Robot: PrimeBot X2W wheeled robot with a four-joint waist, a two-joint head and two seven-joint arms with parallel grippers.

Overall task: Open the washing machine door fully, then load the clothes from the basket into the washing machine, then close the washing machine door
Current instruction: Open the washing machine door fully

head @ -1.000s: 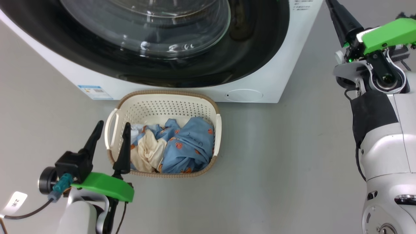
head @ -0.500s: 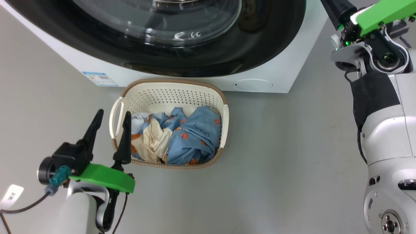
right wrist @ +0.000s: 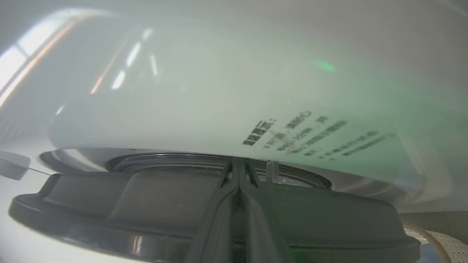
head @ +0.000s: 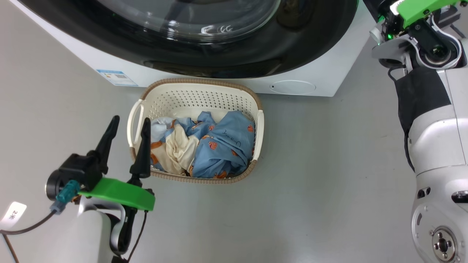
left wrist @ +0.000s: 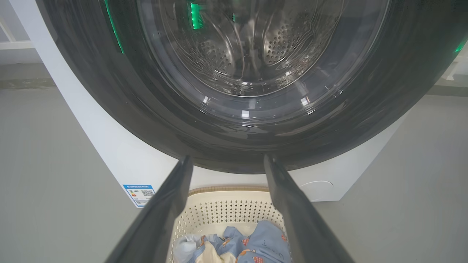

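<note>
Left of the basket [head: 199,81], the left gripper [head: 131,118] hovers empty, fingers spread wide; the basket holds the clothes [head: 219,146], heaped. Behind the basket, on grey floor [head: 329,164], the washing machine [head: 321,78] and the washing machine door [head: 219,54] are cropped. Up right of the basket, the right gripper [right wrist: 238,164], fingers pressed together, sits at the door's blurred rim.

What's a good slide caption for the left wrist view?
Open left hand framing the basket of clothes, glossy washing machine door ahead.
</note>
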